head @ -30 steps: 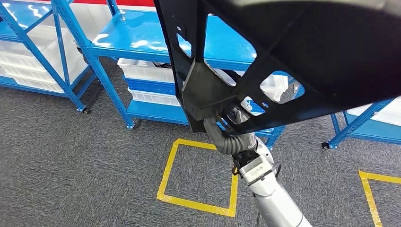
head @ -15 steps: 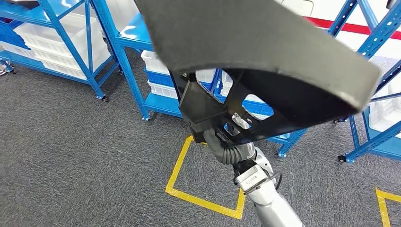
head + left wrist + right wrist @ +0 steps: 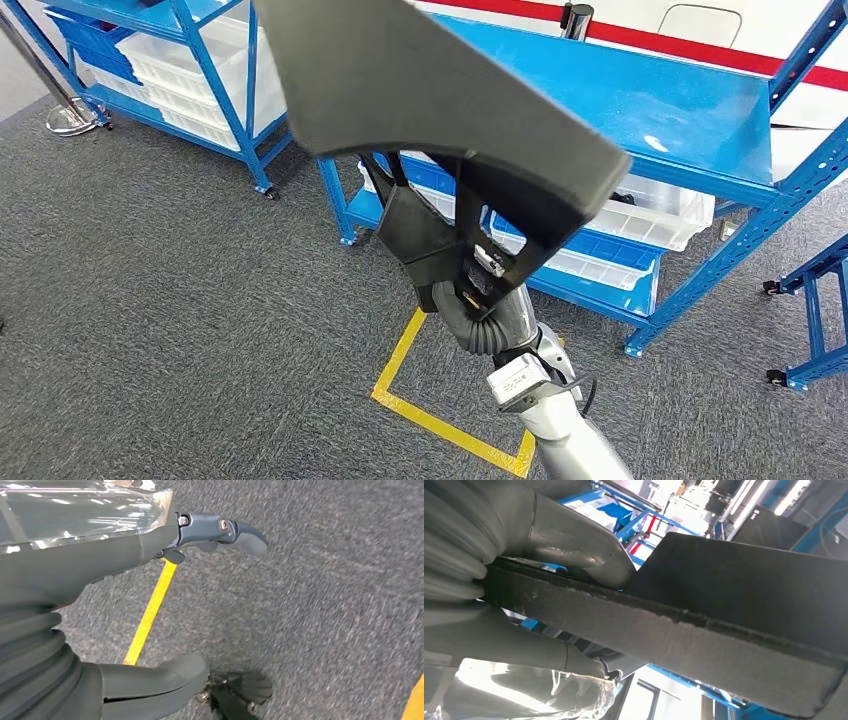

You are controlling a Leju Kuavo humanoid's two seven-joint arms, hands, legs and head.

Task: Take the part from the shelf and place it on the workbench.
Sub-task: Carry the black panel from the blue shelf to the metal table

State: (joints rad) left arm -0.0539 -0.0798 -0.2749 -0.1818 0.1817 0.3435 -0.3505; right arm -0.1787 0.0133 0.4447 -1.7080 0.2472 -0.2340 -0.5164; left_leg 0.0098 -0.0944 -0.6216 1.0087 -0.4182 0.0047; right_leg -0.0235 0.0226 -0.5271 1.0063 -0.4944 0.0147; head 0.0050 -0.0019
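Black part (image 3: 440,110) clamped in right hand (image 3: 470,295); left hand (image 3: 150,610) hangs spread, empty.

Grey carpet (image 3: 180,330) covers the floor, marked with a yellow tape square (image 3: 440,420) near the middle. Behind it stands a blue metal shelf unit (image 3: 640,100) on small castors, its top board glossy under the overhead light, with white plastic bins (image 3: 660,215) on the lower level (a blue crate sits among them). A second blue rack (image 3: 215,60) at the far left also carries white bins. A white wall with a red stripe (image 3: 700,50) closes the back.
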